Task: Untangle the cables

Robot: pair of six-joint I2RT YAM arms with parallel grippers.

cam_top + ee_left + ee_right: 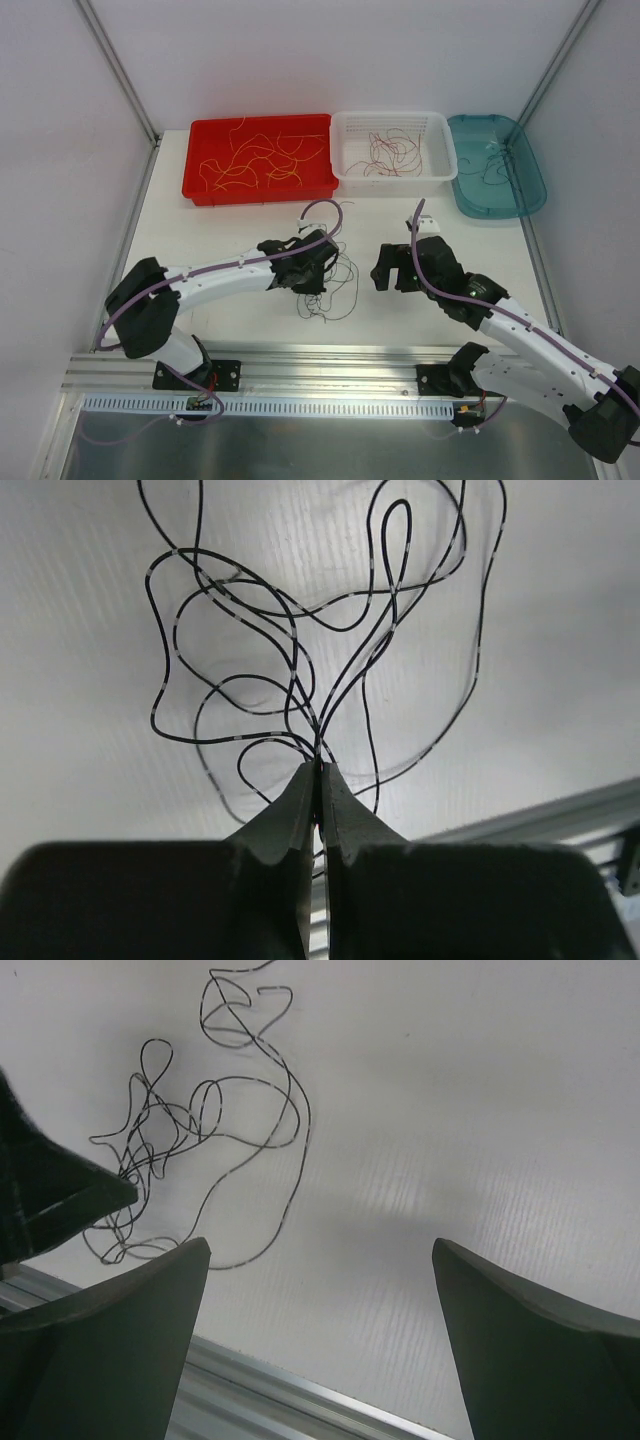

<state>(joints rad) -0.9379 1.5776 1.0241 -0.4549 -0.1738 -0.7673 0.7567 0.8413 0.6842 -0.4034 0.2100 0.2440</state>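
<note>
A loose tangle of thin black cables [335, 285] lies on the white table between the two arms. My left gripper [312, 268] is shut on several strands of it; in the left wrist view the black cables [300, 670] fan out from the closed fingertips [318, 768]. My right gripper [392, 268] is open and empty, a little to the right of the tangle. The right wrist view shows the tangle [170, 1150] to the left of its spread fingers [160, 1290].
At the back stand a red bin [200, 180] with yellow-orange wires, a white basket [345, 175] with dark red wires, and a teal tray [530, 200] with black wires. An aluminium rail [330, 365] runs along the near table edge.
</note>
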